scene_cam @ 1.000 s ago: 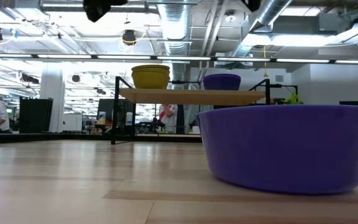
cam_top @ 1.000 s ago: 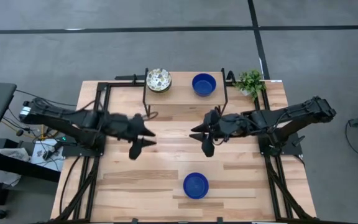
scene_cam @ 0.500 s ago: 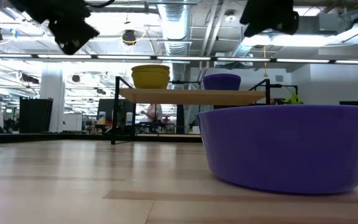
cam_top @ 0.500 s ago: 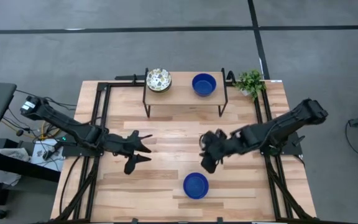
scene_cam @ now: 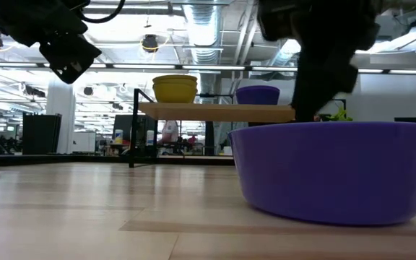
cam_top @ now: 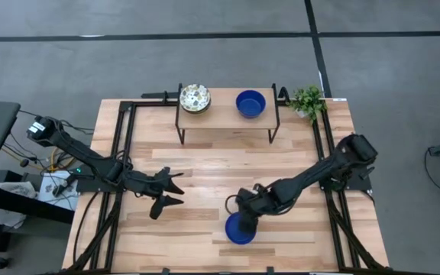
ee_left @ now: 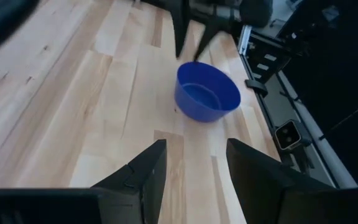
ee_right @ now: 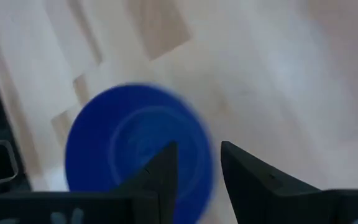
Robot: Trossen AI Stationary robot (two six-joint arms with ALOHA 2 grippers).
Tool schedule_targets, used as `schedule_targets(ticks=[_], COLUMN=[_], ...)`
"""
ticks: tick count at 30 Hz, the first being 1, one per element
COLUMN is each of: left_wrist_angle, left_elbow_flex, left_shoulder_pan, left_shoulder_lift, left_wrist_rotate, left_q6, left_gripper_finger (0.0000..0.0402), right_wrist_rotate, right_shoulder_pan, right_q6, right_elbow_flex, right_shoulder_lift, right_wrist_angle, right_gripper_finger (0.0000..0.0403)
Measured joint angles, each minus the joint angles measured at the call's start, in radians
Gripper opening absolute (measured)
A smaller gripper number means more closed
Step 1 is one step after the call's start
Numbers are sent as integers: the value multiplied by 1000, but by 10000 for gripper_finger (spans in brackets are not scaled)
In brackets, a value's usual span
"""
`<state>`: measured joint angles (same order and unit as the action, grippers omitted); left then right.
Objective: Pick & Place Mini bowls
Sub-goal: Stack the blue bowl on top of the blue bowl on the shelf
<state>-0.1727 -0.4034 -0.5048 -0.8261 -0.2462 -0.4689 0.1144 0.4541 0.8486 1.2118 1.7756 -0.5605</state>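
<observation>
While the blue bowl (cam_top: 240, 228) sits on the table (cam_top: 205, 164) at the lower centre of the high view, the right gripper (cam_top: 244, 216) hangs just above its upper-right rim, fingers (ee_right: 166, 168) parted with one over the bowl's inside and one outside, holding nothing. To the left of centre, the left gripper (cam_top: 166, 200) hovers well apart from that bowl, its fingers (ee_left: 145, 171) open and empty. At upper centre, a raised shelf (cam_top: 224, 116) carries a floral bowl (cam_top: 195, 98) and a second blue bowl (cam_top: 250, 103). A potted plant (cam_top: 308, 100) stands just right of the shelf.
</observation>
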Motion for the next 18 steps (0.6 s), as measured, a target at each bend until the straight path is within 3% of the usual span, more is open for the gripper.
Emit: schedule_targets(ticks=[6,18], left_wrist_angle=[-16,-23], left_elbow_flex=[8,8], left_shoulder_pan=[0,0], left_shoulder_lift=[-1,-1], left_wrist_rotate=[0,0], left_q6=[-10,-8], left_gripper_finger=[165,165], right_wrist_rotate=[-140,-141], right_shoulder_pan=[0,3], right_q6=[-7,0], right_elbow_flex=[0,1], right_shoulder_lift=[81,107], right_wrist_angle=[74,77], right_gripper_finger=[113,113])
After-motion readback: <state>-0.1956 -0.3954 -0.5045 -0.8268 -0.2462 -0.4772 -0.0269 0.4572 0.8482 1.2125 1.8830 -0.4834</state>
